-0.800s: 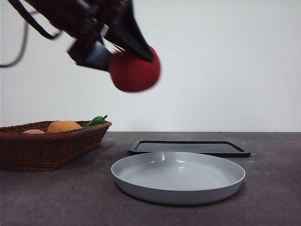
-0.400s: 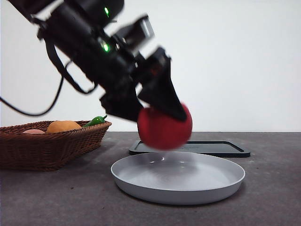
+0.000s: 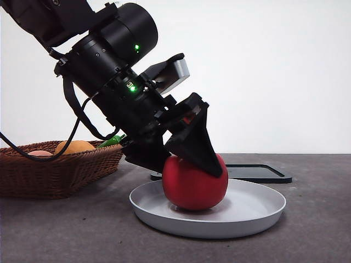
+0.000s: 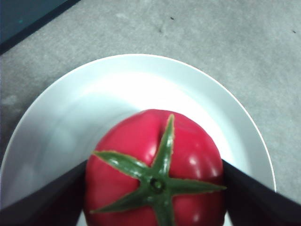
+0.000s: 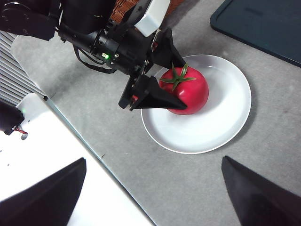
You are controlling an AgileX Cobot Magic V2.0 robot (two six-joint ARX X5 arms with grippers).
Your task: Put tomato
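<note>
The tomato (image 3: 194, 189), glossy red with a green calyx, rests on the white plate (image 3: 258, 211). My left gripper (image 3: 189, 164) reaches down from the upper left and is opening around the tomato, one black jaw on each side. The left wrist view shows the tomato (image 4: 155, 169) between the jaws of my left gripper (image 4: 153, 188), over the plate (image 4: 70, 117). The right wrist view looks down on the tomato (image 5: 188, 92), the plate (image 5: 225, 117) and the left gripper (image 5: 181, 84). My right gripper (image 5: 155, 197) hangs high above, open and empty.
A wicker basket (image 3: 55, 172) stands at the left with an orange fruit (image 3: 74, 146), a pale pink fruit (image 3: 39, 153) and a green pepper (image 3: 112, 141). A flat black tray (image 3: 258, 172) lies behind the plate. It also shows in the right wrist view (image 5: 263, 23).
My left gripper has come down and to the right with the tomato, from high in the air to the plate. The tomato now rests on the plate.
</note>
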